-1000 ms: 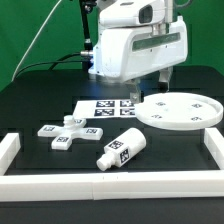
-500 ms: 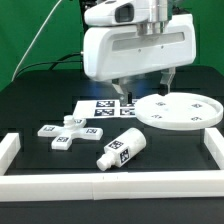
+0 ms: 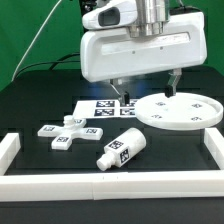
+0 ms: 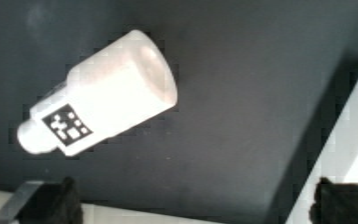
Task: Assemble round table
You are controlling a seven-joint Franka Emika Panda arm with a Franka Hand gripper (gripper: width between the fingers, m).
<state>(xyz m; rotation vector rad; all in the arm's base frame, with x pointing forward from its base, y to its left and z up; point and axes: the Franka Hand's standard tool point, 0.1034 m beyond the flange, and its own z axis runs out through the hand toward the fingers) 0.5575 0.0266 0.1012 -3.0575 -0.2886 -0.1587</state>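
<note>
leg (image 3: 120,150) between cross-shaped base (image 3: 65,132) and disc top (image 3: 180,110)

A fingertip of the bulky white hand (image 3: 147,92) hides a small part of the far edge of the marker board (image 3: 104,106) in the exterior view, and the arm (image 3: 150,10) runs off that picture's top. Tags on the round top (image 3: 180,110) are too small to read. In the wrist view the leg (image 4: 101,92) is blurred, and both fingers (image 4: 44,200) are cut by the edge.

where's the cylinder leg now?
In the exterior view, the cylinder leg lies on its side near the front rail, between the cross base at left and the round top at right.
</note>
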